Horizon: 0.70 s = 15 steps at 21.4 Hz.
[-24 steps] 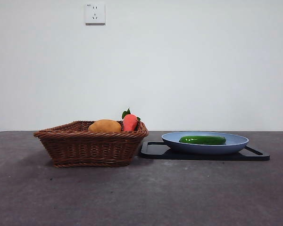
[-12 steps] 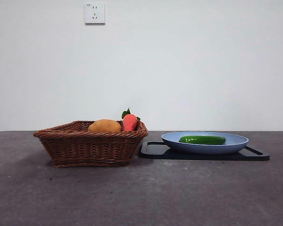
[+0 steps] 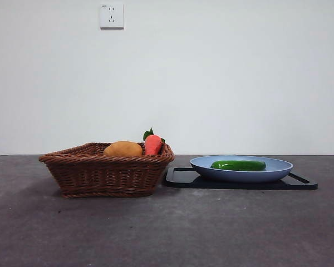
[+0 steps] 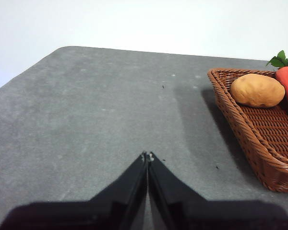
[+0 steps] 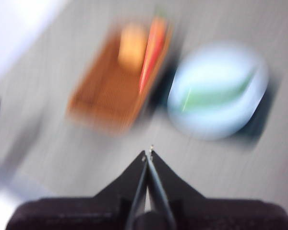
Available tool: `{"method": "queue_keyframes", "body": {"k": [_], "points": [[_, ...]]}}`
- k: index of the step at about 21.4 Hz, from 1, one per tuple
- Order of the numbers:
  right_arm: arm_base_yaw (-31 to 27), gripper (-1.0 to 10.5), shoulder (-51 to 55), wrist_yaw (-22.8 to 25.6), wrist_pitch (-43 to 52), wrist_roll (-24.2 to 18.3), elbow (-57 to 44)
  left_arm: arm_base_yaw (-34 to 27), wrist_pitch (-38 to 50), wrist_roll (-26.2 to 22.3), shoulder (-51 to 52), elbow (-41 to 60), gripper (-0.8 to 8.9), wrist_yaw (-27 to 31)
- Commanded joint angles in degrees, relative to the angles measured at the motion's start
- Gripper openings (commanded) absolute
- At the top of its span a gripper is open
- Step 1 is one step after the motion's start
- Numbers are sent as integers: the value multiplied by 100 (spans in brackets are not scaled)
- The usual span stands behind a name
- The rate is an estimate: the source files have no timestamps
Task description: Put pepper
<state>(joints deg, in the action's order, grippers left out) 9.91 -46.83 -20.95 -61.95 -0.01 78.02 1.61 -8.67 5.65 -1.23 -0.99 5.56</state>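
The dark green pepper (image 3: 238,165) lies on its side in a pale blue plate (image 3: 278,168) at the right of the front view. A heavily blurred right wrist view shows the same pepper (image 5: 216,93) as a green streak on the plate (image 5: 216,122), well ahead of my right gripper (image 5: 147,154), which is shut and holds nothing. My left gripper (image 4: 147,157) is shut too, hanging over bare table beside the wicker basket (image 4: 249,139). Neither arm appears in the front view.
The brown wicker basket (image 3: 100,172) stands left of the plate, holding a yellow-brown lump (image 3: 123,149) and a red-orange vegetable with green leaves (image 3: 153,143). A black tray (image 3: 183,178) lies under the plate. A wall with a socket (image 3: 112,15) rises behind.
The objects in the front view have not moved. The blur in the right wrist view shows that arm in motion.
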Motion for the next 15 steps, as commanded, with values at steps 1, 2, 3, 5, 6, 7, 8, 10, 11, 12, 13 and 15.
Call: {"method": "queue_keyframes", "body": {"k": [1,2,3,5,6,7,8,10,11,12,13,15], "points": [[-240,11,590,-11,970,96,-579,-20,50,37,26,61,8,7],[-348,11,920,22,1423,105,-1029,-20,48,37,26,61,8,7],[-422,11,1241,50,1926,98,-1528,-20,50,37,26,61,8,4],[-472,11,1906,68,3126,52,-2675,-20,48,37,26,61,8,9],[-472,11,2260,186,3738,37,-3300,-20,48,37,26,61,8,11],[-472,11,2538,291,4216,39,-3825,-20,48,37,26,61,8,11],[-472,11,2732,354,4546,76,-4199,-20,50,37,26,61,8,11],[-483,11,3053,358,5073,170,-4863,-20,48,37,26,61,8,13],[-498,11,3220,417,5263,225,-5176,-20,50,37,26,61,8,13],[-498,11,3370,579,5401,302,-5462,-20,48,37,26,61,8,13],[-498,11,3491,730,5466,330,-5674,-20,50,37,26,61,8,13],[-498,11,3738,962,5475,374,-6109,-20,48,37,26,61,8,15]]}}
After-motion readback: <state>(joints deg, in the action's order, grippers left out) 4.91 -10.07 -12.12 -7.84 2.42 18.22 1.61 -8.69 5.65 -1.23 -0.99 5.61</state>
